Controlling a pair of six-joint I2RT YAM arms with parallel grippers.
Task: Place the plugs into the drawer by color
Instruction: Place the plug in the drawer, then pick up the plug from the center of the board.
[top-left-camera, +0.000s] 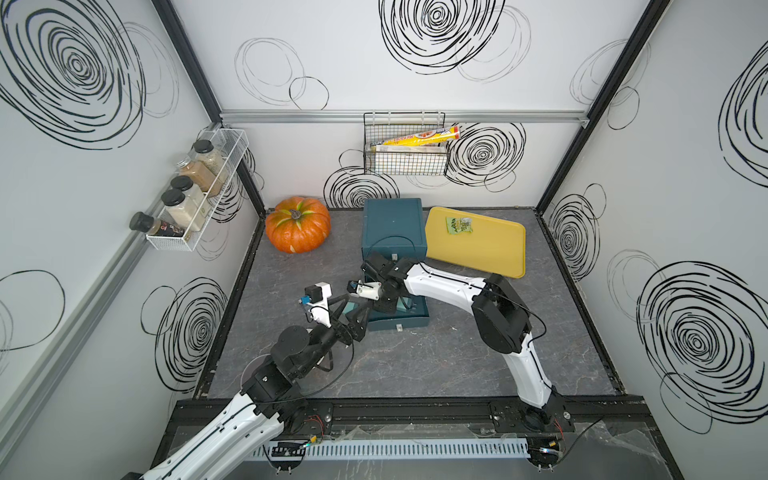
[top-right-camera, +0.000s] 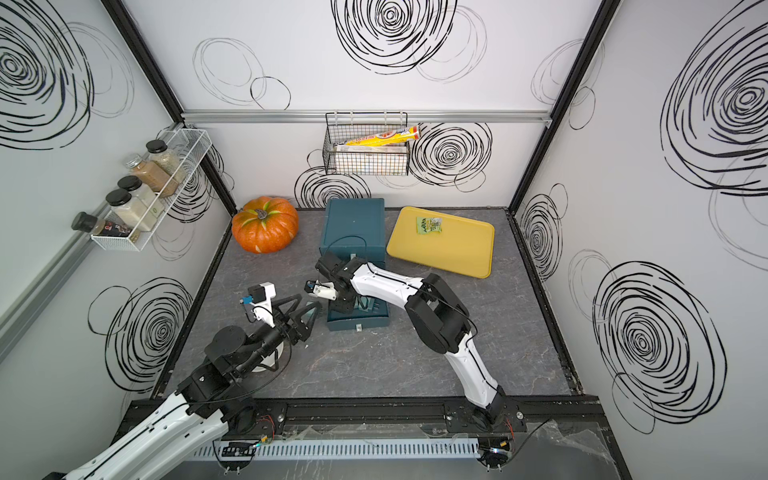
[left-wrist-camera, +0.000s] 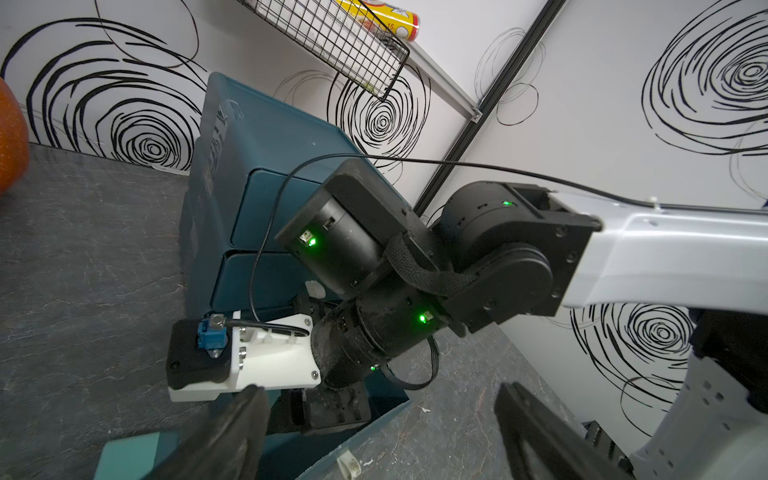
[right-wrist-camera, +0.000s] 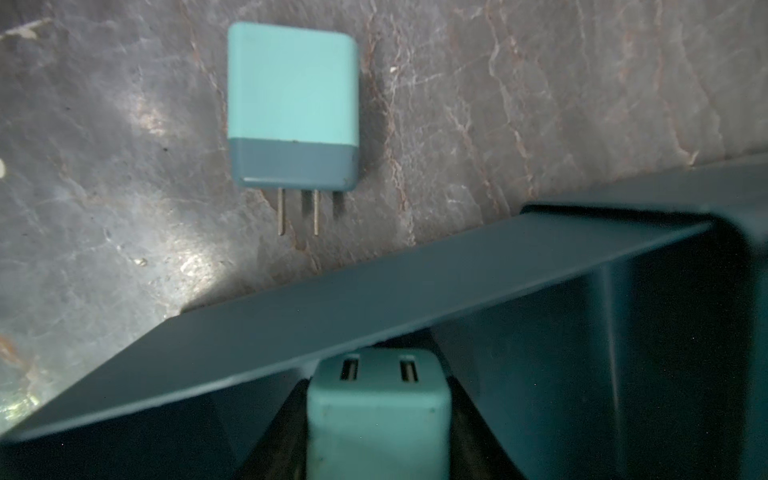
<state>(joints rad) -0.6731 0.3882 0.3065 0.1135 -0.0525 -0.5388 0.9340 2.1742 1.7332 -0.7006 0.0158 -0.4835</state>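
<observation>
Grey tabletop | teal plugs: 2 | right end effector clamps one teal plug | left end effector splayed

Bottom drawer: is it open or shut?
Open. In both top views the bottom drawer juts out in front of the cabinet, with its inside exposed.

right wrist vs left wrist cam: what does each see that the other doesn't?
Right wrist only: the held teal plug in the right gripper, at the open drawer. Left wrist only: the closed upper drawers, right arm, wire basket, open left gripper. Both: the open drawer, grey table, and apparently the loose teal plug beside it.
</observation>
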